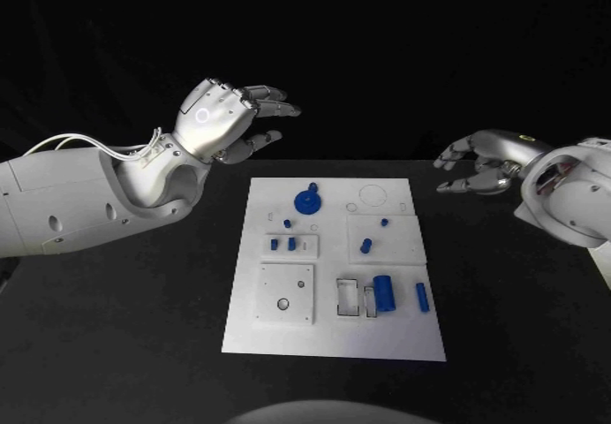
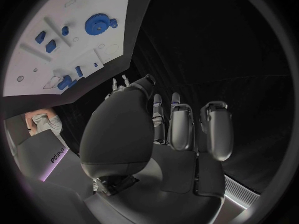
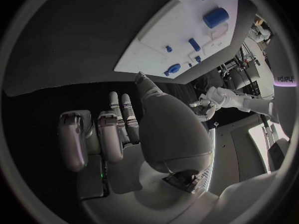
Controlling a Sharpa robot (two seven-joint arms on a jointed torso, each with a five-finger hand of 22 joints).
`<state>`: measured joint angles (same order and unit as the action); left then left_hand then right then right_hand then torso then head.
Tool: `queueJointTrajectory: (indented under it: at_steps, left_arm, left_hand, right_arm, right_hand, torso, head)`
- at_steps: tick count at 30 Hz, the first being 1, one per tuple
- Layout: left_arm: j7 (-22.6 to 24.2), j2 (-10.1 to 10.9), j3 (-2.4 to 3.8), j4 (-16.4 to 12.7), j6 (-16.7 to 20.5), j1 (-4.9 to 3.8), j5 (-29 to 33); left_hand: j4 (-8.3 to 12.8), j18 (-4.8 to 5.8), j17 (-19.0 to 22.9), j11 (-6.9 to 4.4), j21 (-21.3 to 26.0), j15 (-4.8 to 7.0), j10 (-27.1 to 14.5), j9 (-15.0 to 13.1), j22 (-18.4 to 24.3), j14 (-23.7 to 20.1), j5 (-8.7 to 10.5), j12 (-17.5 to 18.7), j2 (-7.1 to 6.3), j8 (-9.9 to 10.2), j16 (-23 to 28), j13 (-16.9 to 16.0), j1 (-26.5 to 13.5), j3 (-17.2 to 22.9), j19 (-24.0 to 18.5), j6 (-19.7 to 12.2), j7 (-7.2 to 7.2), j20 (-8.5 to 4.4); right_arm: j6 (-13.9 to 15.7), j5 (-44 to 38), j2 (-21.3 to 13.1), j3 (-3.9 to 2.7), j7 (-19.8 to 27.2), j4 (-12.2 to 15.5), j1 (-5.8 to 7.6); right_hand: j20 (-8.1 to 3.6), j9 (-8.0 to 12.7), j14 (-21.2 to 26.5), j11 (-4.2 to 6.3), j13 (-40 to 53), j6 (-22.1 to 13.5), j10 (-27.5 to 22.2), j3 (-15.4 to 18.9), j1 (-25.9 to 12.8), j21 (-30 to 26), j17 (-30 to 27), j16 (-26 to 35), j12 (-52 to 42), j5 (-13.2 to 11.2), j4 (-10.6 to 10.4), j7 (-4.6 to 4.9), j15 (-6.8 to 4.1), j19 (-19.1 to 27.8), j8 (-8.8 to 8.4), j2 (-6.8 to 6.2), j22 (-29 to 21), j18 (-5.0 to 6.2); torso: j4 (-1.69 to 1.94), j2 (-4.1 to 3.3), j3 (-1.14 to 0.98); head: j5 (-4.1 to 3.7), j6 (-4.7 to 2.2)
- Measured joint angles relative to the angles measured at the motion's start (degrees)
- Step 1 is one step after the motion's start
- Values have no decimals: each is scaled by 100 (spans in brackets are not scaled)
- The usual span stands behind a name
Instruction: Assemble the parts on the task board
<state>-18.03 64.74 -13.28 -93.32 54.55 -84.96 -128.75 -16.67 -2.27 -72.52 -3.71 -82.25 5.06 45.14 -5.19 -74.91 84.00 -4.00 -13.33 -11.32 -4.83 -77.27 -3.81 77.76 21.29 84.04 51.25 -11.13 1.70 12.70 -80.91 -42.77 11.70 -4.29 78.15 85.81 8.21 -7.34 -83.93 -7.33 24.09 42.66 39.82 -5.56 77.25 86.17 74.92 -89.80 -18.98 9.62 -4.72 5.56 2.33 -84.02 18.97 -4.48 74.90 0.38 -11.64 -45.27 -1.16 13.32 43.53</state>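
Left hand: upper left of the frame, fingers spread, holding nothing.
Right hand: right side, fingers apart, holding nothing.
Task board: middle, with blue parts on it.

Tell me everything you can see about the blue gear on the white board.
The blue gear is a round toothed wheel that looks like plastic, with a small blue knob beside its rim. It sits on the task board near the far edge, left of the middle. It seems to lie flat, though a peg under it cannot be made out. Neither hand touches it.
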Motion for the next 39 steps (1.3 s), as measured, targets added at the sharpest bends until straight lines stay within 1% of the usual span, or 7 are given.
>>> queueJointTrajectory:
  at_steps: [3,7,11,22,31,36,39]
  left_arm:
    - [75,42,0,-76,0,18,236]
    - [156,63,0,-142,0,32,449]
    - [192,68,-2,-189,0,39,570]
    - [376,56,-2,-277,1,118,1110]
    - [1092,62,-8,-330,1,265,2480]
    - [1504,70,-8,-337,1,285,3360]
    - [1698,70,-8,-338,1,293,3783]
  left_hand:
    - [9,0,-9,1,-3,8,-1,8,0,8,-31,-21,0,23,-27,0,0,28,-1,17,17,1]
    - [2,-1,-32,5,-29,28,3,16,0,-12,-86,-88,11,23,-31,0,11,116,-21,69,69,-19]
    - [-2,-1,-33,36,-29,40,34,23,0,0,-116,-124,32,23,-48,0,33,159,0,100,100,-40]
    - [-22,0,-33,51,-50,48,155,47,0,8,-116,-203,108,44,-48,7,-239,215,-4,261,200,-43]
    - [0,0,-86,203,-50,48,189,53,0,8,-116,-233,111,44,-95,7,-306,285,-21,459,397,-60]
    - [-4,0,-86,282,-74,48,200,61,0,8,-144,-233,57,44,-106,7,-167,312,-21,545,698,-60]
    - [0,0,-85,351,-74,13,207,61,0,-2,-193,-233,61,44,-106,6,-88,316,-21,618,785,-60]
  right_arm:
    - [-20,-305,151,1,-1,-111,-131]
    - [-36,-530,297,-1,35,-179,-263]
    - [-46,-658,379,-1,87,-181,-330]
    - [8,-956,377,-5,173,127,-391]
    - [99,-1070,257,-6,224,470,-414]
    - [40,-1078,232,-6,229,574,-436]
    - [-29,-1074,261,-6,228,557,-456]
  right_hand:
    - [0,-57,-9,15,-71,73,-41,-92,53,-24,0,0,0,266,-93,79,-33,0,-82,-78,1,0]
    - [0,-117,0,17,-90,110,-39,-158,81,-24,0,0,-116,592,-107,42,-42,0,-158,-106,5,1]
    - [-13,-164,0,30,-90,188,37,-177,81,-24,-1,0,-203,701,-119,27,-42,13,-181,-106,5,0]
    - [-22,-224,1,25,-72,257,116,-230,81,21,-1,0,-326,802,-98,-3,-42,22,-236,-105,4,0]
    - [-22,-297,1,67,-72,344,278,-342,81,87,-1,0,-452,1057,-65,13,-42,22,-304,-105,3,0]
    - [-22,-323,1,73,-88,394,336,-393,81,87,-1,0,-481,1163,-38,49,-41,22,-354,-105,3,0]
    - [-22,-353,1,79,-104,422,397,-460,81,87,-1,0,-512,1320,-11,77,-41,22,-381,-105,3,0]
  torso:
    - [15,-29,7]
    - [19,-55,18]
    - [21,-65,29]
    - [36,-41,46]
    - [74,-11,60]
    - [97,3,60]
    - [98,5,61]
  head:
    - [-54,-73]
    - [-105,-149]
    - [-149,-193]
    - [-173,-216]
    - [-232,-183]
    - [-229,-166]
    - [-228,-163]
